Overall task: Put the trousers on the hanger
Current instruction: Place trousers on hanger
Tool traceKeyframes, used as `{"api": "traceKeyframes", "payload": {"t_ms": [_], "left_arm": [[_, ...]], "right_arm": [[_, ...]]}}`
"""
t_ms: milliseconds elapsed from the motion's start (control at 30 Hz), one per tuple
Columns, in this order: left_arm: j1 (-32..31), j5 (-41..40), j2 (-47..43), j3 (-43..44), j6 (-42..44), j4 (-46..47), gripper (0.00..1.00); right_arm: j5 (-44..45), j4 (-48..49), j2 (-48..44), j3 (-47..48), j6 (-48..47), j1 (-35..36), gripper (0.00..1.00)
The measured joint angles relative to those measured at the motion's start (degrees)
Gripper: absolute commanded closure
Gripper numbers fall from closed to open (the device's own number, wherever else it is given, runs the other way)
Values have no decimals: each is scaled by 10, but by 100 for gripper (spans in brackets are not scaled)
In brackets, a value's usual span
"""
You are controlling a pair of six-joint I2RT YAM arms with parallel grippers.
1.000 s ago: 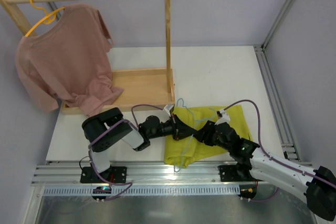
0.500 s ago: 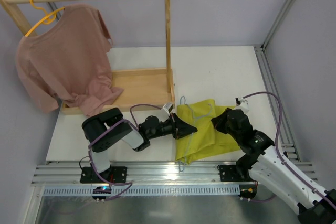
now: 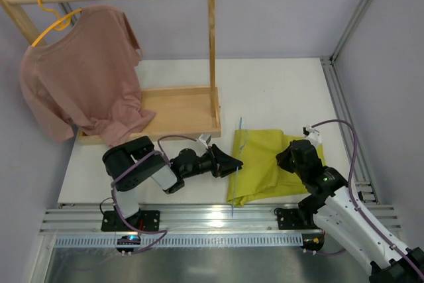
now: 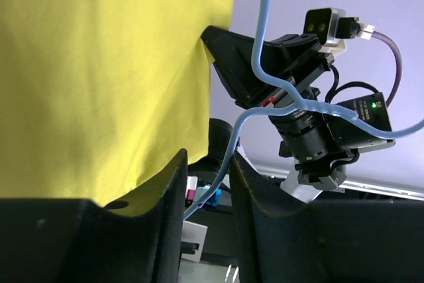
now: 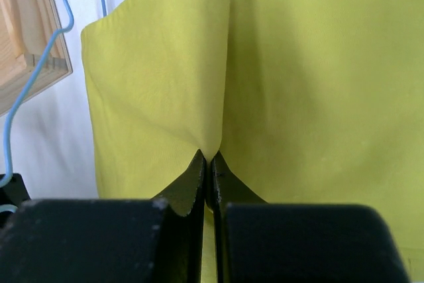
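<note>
Two tools: you've split cloth and wire between them.
Left tool: slightly spread, the hanger wire loose between its fingers, seemingly just guiding.
Right tool: pressed together, pinching a fold of the trousers, probably for lifting.

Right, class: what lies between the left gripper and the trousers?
The light-blue hanger: its wire runs between the left gripper and the trousers, along the cloth's edge. The top view shows it.

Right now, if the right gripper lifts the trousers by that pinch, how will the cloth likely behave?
Probably floppy: the trousers tent into a soft fold at the shut right gripper, so the rest should sag. Likely light for their size; the cloth looks thin and lies in flat layers on the table. Its matte surface suggests little slipping.
</note>
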Motion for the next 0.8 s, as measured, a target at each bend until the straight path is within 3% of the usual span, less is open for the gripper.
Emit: {"api": "traceKeyframes", "payload": {"t_ms": [400, 533, 633, 700, 800], "left_arm": [[32, 2, -47, -29, 51, -24, 58], [32, -4, -142, 11, 128, -188, 47], [32, -36, -230, 67, 199, -376, 44], [32, -66, -281, 111, 247, -492, 43], [32, -92, -307, 153, 292, -590, 47]], "right_arm": [[-61, 45, -36, -44, 4, -1, 96], [-65, 46, -33, -42, 4, -1, 96], [-67, 49, -26, -37, 3, -1, 96], [-70, 50, -24, -37, 3, -1, 96], [-73, 54, -23, -37, 4, -1, 96]]}}
